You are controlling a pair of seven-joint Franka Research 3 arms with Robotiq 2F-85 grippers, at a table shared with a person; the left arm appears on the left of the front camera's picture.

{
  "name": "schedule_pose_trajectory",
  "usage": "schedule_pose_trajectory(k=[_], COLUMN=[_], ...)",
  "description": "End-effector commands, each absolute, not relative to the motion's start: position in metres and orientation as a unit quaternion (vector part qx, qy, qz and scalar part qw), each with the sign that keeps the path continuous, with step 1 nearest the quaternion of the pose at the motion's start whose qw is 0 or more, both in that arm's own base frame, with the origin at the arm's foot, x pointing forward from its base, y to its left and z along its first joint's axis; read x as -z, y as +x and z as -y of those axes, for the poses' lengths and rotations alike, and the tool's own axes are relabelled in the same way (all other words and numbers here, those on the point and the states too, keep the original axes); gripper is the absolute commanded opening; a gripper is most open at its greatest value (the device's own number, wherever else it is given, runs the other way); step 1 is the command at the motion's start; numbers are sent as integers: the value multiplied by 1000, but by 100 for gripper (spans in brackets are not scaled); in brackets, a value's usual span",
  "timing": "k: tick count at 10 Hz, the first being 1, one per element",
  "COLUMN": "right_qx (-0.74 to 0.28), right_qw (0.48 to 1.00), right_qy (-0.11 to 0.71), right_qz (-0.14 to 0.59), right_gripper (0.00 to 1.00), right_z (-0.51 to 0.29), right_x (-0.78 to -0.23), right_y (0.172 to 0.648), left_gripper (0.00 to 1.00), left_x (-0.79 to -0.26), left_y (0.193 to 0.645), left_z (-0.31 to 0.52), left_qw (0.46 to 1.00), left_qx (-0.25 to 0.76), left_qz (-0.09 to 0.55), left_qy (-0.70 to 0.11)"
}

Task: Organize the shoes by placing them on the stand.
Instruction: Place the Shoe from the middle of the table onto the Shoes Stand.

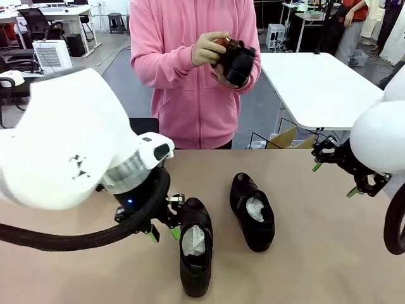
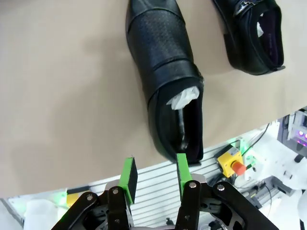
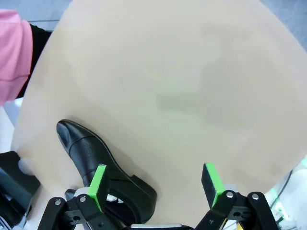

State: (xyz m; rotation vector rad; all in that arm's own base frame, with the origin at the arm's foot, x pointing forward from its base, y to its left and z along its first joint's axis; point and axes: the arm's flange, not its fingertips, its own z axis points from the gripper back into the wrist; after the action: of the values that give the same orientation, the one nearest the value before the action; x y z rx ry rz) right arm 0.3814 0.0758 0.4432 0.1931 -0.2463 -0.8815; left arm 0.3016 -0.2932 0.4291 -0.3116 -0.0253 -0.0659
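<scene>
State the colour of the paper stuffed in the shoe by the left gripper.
White paper inside the black shoe; left wrist view shows it best.

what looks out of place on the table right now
The near shoe and the far shoe sit on the bare table, apart and not parallel. A third shoe is in the person's hands. Nothing looks damaged or spilled.
</scene>
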Motion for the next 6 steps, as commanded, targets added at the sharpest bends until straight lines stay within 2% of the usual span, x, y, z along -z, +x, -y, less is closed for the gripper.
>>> schedule_pose_trajectory(k=[1,3,6], right_qx=[427,429,431], right_qw=[891,891,891], right_qy=[99,99,98], right_qz=[116,112,109], right_gripper=[100,100,100], right_z=[-67,-64,-63], right_x=[-434,-432,-431], right_y=[371,370,367], left_gripper=[46,46,46], left_x=[-415,-396,-379], left_y=[313,312,314], left_z=[310,319,328], left_qw=[989,990,992], left_qx=[32,67,55], left_qz=[5,-6,-8], left_qy=[-141,-124,-109])
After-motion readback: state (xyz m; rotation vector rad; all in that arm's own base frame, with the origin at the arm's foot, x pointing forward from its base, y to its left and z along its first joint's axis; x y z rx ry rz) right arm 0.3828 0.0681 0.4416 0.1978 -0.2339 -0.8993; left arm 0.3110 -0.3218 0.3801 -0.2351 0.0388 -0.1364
